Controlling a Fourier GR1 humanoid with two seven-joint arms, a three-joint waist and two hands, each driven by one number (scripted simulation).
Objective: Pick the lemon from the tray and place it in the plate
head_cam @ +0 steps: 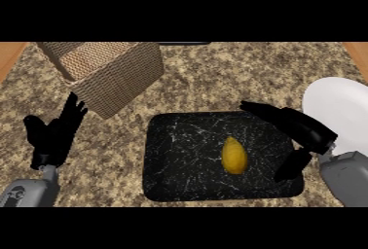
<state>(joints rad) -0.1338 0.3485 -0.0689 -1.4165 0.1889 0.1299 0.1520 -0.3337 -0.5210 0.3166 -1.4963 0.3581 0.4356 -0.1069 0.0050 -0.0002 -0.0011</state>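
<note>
Nearest, at the lower edge: two grey forearms, each ending in a black hand. Left hand [52, 136] resting at the view's left over the speckled granite counter [215, 78], fingers straight and pointing up, open, holding nothing, well apart from everything that matters to the task. Right hand [295, 133] over the right edge of the black marbled tray [173, 160], fingers stretched toward the tray's upper right corner, thumb pointing down near the tray's right side; open as well, nothing between fingers and thumb.

Lemon [234, 155] lying right of centre on the tray, long axis running up and down the view, untouched. Clear gap between lemon and right hand: hand to the right and slightly above, not yet around the fruit.

White plate [338, 114] just beyond the tray's right side, partly cut off by the view's edge and partly hidden behind the right wrist; nothing visible on its bare surface. Woven basket [104, 70] tipped at an angle at upper left, near the left hand's fingertips, apart from the tray.

Judged by how things lie: early in the task. Nothing done beyond bringing the right hand close. Left to do: closing around the lemon, lifting it off the tray, carrying it the short way right, setting it down on the plate.
</note>
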